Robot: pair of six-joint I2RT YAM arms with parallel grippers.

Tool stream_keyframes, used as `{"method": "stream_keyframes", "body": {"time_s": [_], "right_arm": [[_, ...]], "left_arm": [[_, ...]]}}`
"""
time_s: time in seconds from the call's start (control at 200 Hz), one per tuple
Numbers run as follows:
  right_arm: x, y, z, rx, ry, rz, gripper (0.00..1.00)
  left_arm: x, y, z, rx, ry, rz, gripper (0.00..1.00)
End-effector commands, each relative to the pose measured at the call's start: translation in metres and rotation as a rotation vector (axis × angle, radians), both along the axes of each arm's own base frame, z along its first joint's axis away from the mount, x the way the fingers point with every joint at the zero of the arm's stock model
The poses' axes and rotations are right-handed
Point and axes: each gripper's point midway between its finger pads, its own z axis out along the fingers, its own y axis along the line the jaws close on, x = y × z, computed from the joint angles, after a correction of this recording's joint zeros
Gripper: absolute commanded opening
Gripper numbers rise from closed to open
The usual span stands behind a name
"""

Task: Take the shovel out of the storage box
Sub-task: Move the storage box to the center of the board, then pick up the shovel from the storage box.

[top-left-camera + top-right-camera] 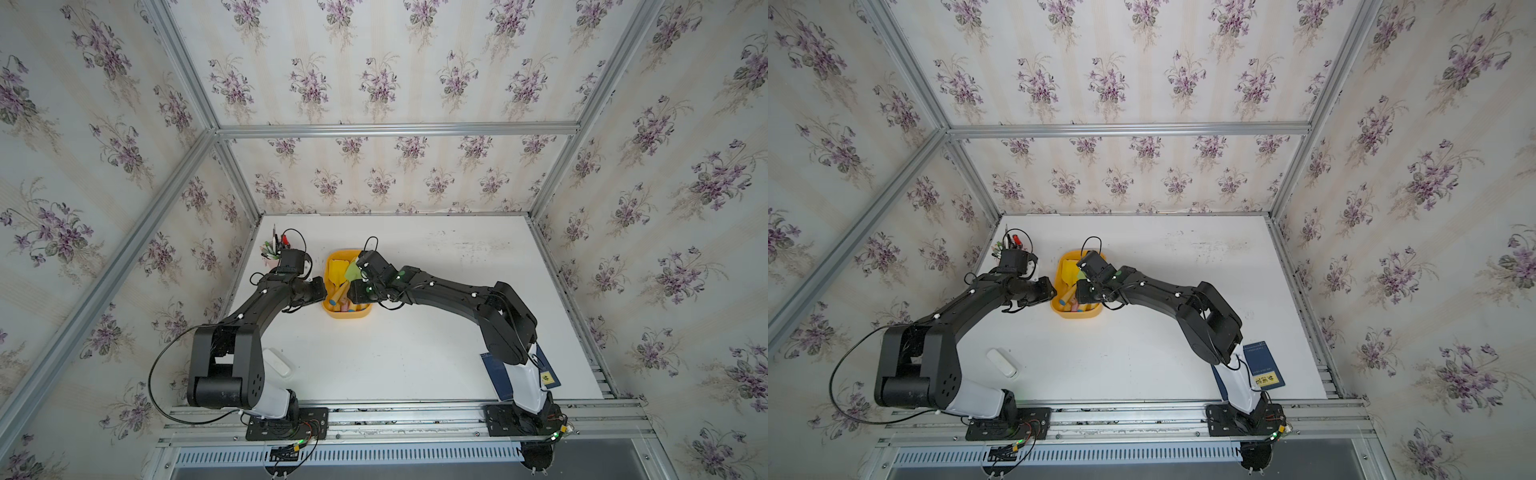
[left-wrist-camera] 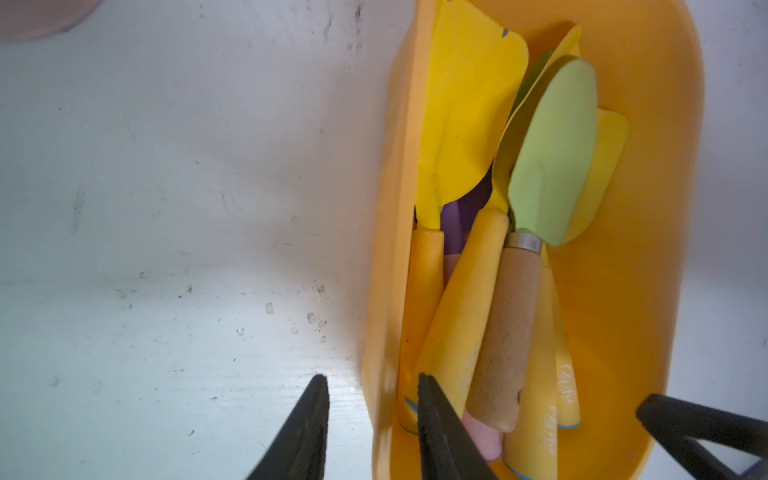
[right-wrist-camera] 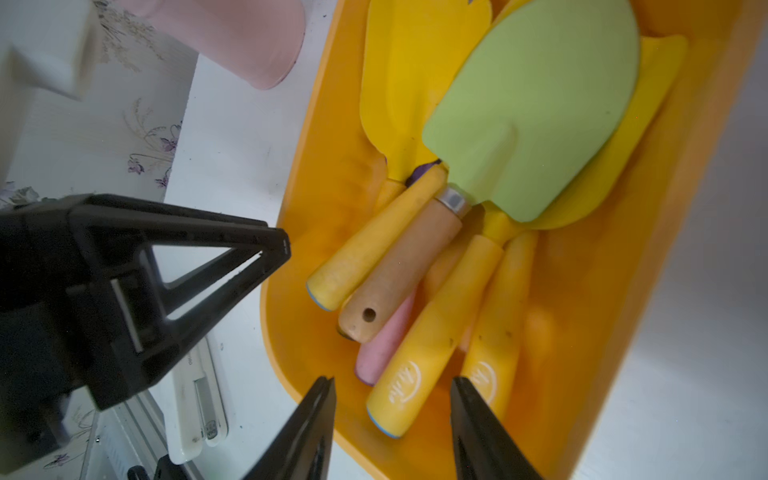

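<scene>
- The storage box (image 1: pixel 347 316) sits on the white table (image 1: pixel 415 340) between the two arms. Its long side runs from the robot's edge toward the rear wall. A pink pen cup (image 1: pixel 270 261) stands off to its left.
- Several shovels lie inside, all along the box's length, with blades at the far end and handles toward the robot.
- On top is the green shovel (image 3: pixel 532 108), which has a wooden handle. It slants a little across the pile and rests on the yellow ones beneath it.
- The left gripper (image 2: pixel 374 419) is partly open and holds nothing. It straddles the box's left wall near the handle end, one finger outside over the table and the other inside beside a yellow handle.
- The right gripper (image 3: pixel 395 415) is also partly open and empty, at the box's near end. The butt of a yellow-handled shovel (image 3: pixel 434 328) lies between its fingers, with a gap showing on each side.
</scene>
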Motion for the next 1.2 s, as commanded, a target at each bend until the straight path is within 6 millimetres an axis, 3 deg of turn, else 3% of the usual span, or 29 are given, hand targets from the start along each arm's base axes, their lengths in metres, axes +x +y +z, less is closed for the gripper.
{"method": "stream_keyframes", "body": {"time_s": [0.0,0.22,0.54,0.979,1.194], "right_arm": [[0.001,0.010,-0.006,0.006,0.043,-0.001,0.48],[0.006,0.019,-0.024,-0.018,0.089,-0.020,0.45],[0.013,0.016,-0.047,-0.063,0.123,-0.055,0.45],[0.021,0.020,-0.051,-0.004,0.160,-0.061,0.43],[0.020,0.020,-0.056,0.008,0.182,-0.058,0.33]], "left_arm": [[0.008,-0.002,-0.003,-0.015,0.015,-0.010,0.34],[0.017,-0.005,-0.010,-0.032,0.018,-0.019,0.33],[0.018,-0.006,-0.014,-0.034,0.019,-0.034,0.32],[0.018,-0.013,-0.016,-0.071,0.024,-0.058,0.23],[0.016,-0.015,-0.019,-0.078,0.028,-0.061,0.23]]}}
